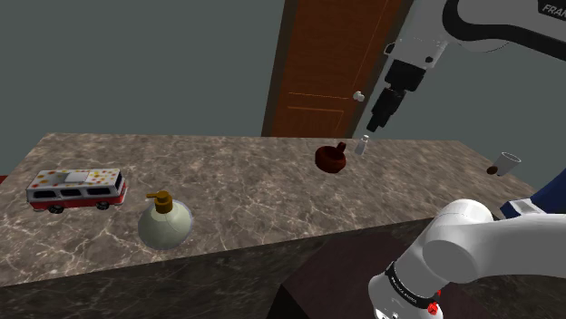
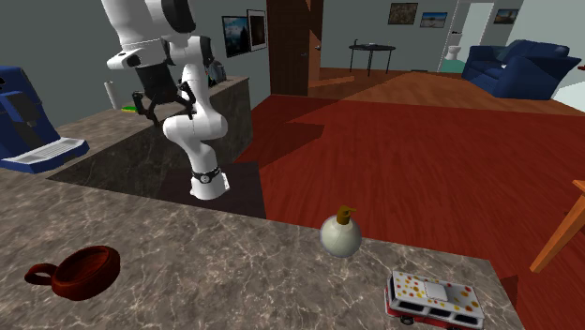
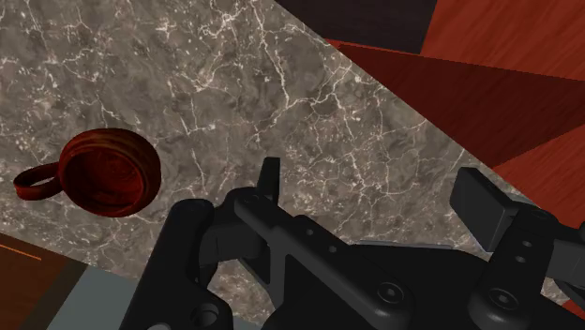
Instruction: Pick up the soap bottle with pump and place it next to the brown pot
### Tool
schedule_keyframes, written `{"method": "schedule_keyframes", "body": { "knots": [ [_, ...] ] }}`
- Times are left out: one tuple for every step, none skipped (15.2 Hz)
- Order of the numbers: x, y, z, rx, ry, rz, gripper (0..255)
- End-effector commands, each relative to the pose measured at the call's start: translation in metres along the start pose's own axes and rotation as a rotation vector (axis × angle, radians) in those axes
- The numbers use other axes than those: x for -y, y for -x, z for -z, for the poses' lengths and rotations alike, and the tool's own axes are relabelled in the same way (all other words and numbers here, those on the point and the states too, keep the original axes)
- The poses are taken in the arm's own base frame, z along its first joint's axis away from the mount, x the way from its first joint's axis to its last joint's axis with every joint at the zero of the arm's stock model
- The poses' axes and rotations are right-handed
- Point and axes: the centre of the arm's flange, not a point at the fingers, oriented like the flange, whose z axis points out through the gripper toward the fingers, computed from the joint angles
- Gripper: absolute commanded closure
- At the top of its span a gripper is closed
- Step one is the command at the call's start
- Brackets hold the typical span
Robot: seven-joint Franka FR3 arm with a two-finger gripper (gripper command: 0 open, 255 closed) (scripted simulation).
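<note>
One raised arm [image 1: 481,245], end effector [image 3: 372,183] (open) above counter [image 1: 254,181].

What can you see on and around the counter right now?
Soap bottle: one, pale round body with brown pump, counter's near edge in the shoulder view.
Pot: one, dark reddish brown, handled, far side of counter.
Toy bus: one, white and red with coloured dots, beside the soap bottle.
Cup: one, white, counter's far right in the shoulder view.
Small pale object: one, beside pot, unidentifiable.
Counter: one, grey-brown marble.
Door: one, brown, behind counter.
Arm: one, white.
Gripper: one, black, open, above the counter near the pot.
</note>
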Motion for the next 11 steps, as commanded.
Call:
{"method": "schedule_keyframes", "body": {
  "knots": [
    [0.000, 0.000, 0.000, 0.000, 0.000, 0.000, 0],
    [0.010, -0.007, -0.006, -0.002, 0.002, 0.002, 0],
    [0.020, -0.013, -0.012, -0.004, 0.005, 0.004, 0],
    [0.030, -0.020, -0.018, -0.006, 0.007, 0.006, 0],
    [0.040, -0.026, -0.024, -0.008, 0.010, 0.008, 0],
    [0.050, -0.033, -0.030, -0.009, 0.012, 0.010, 0],
    [0.060, -0.039, -0.036, -0.011, 0.014, 0.012, 0],
    [0.069, -0.045, -0.042, -0.013, 0.017, 0.014, 0],
    [0.079, -0.052, -0.049, -0.015, 0.019, 0.016, 0],
    [0.089, -0.058, -0.055, -0.017, 0.022, 0.018, 0],
    [0.099, -0.065, -0.061, -0.019, 0.024, 0.020, 0]
  ]
}}
